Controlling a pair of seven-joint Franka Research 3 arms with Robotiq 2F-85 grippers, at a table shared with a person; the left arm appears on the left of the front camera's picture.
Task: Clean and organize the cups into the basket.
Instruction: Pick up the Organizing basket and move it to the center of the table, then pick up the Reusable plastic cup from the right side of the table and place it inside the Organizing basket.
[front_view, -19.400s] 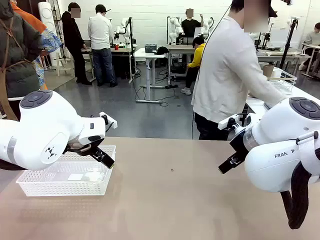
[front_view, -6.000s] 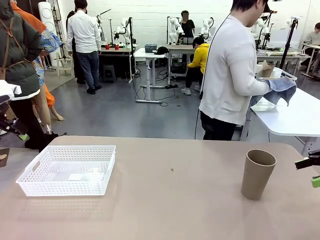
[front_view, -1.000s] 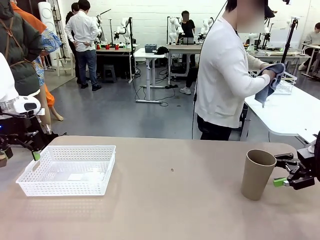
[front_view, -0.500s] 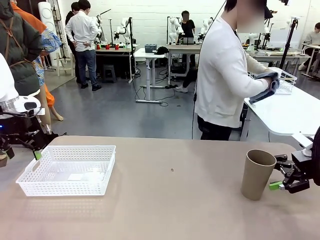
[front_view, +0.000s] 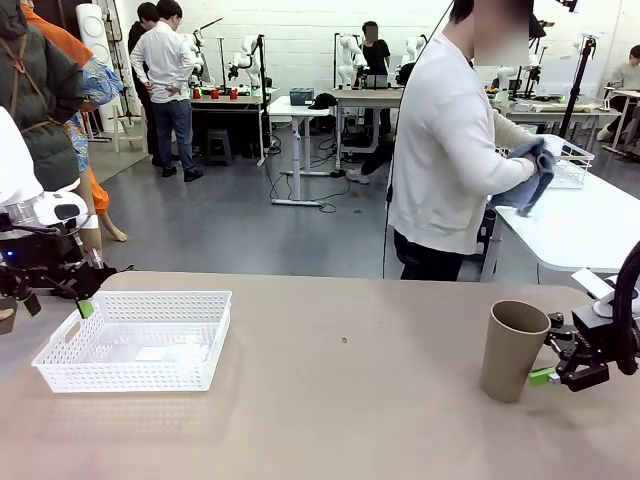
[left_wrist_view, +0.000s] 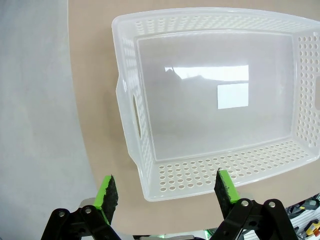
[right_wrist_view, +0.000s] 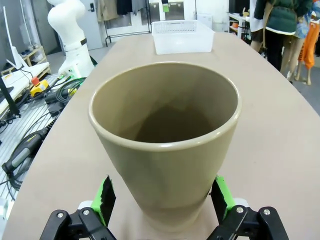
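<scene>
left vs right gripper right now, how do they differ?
The left gripper points down above the basket corner; the right gripper lies level beside the cup. The left gripper hangs apart from the basket; the right gripper straddles the cup low down, not clamped. Both are open and hold nothing.

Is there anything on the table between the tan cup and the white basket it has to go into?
Nothing visible. Only bare table lies between the tan cup, upright at the right, and the empty basket at the left.
</scene>
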